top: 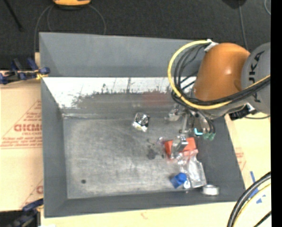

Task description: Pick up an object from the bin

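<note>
Reaching in from the right, the arm sets its pincer (181, 143) low over a red block (192, 145) on the right side of the bin (103, 169). Whether the pincer is open or closed cannot be told, since it covers part of the block. Just nearer lies a clear plastic bag (194, 170), with a blue piece (180, 179) at its left edge and a silver cap (210, 190) by the near right corner. A shiny crumpled lump (141, 121) sits farther left, well apart.
</note>
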